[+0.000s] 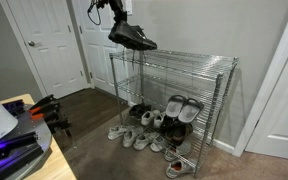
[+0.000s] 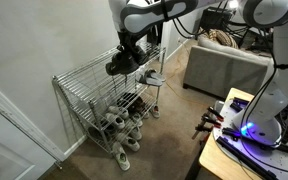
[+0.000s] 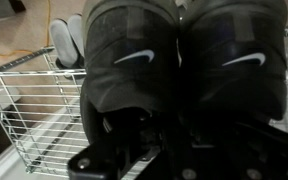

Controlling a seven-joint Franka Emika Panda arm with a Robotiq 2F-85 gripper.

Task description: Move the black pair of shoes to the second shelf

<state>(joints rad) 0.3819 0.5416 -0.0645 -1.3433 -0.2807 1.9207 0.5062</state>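
The black pair of shoes hangs in my gripper above the left end of the chrome wire rack's top tier. In the other exterior view the shoes are held over the rack's far half. In the wrist view both black shoes fill the frame, side by side, clamped at their openings by my gripper. The second shelf is the middle wire tier, with a pair of grey slides on it; it also shows in an exterior view.
Several shoes sit on the lowest tier and the floor: white and grey sneakers, pale sneakers. A white door stands beside the rack. A sofa and a desk with equipment stand nearby.
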